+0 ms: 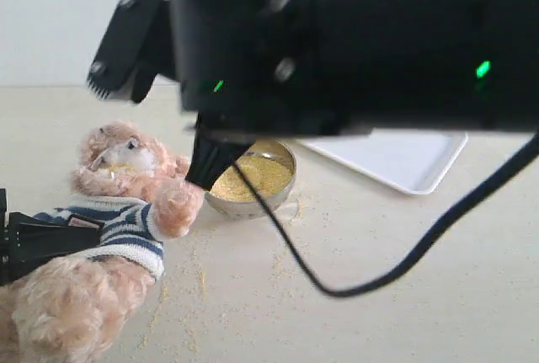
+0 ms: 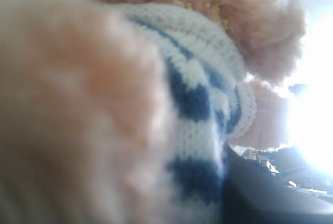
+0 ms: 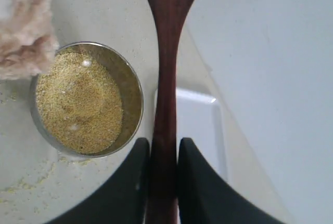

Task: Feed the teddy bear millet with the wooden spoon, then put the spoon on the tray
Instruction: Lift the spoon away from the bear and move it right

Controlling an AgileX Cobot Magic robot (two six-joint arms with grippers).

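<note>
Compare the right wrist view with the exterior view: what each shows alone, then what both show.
Right wrist only: the wooden spoon, its handle clamped in the right hand. Exterior only: the teddy bear's face and striped sweater, and a black cable. Both: the steel bowl of millet, the white tray, one bear paw, spilled grains.

Low exterior, right wrist: shared millet [image 3: 78, 102]

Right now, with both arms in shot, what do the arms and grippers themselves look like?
The right arm is a bulky matte black housing with round screw heads and two small green lights. A thin black cable hangs below it. The right gripper's fingers are smooth, black and tapered. The left gripper is black and angular too; no markings are readable.
</note>
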